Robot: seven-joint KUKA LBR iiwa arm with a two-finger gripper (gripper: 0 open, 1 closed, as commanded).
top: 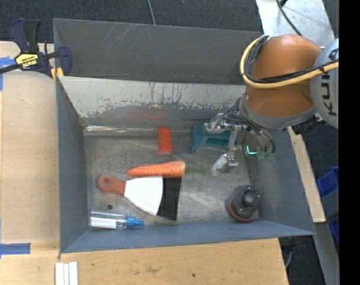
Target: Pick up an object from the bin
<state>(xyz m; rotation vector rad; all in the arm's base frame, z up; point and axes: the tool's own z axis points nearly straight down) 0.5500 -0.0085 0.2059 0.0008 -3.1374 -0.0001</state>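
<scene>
Camera view: the gripper (229, 154) hangs at the right rear of the bin (70, 159), over the right end of a teal blocky thing (203, 139). Its opening cannot be determined; nothing visibly sits in it. Risk: an off-centre closure would likely push the teal thing toward the orange block (164, 140) rather than clamp it.

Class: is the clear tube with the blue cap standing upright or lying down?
Lying down: the clear blue-capped tube shows its full length along the grey bin floor.
</scene>
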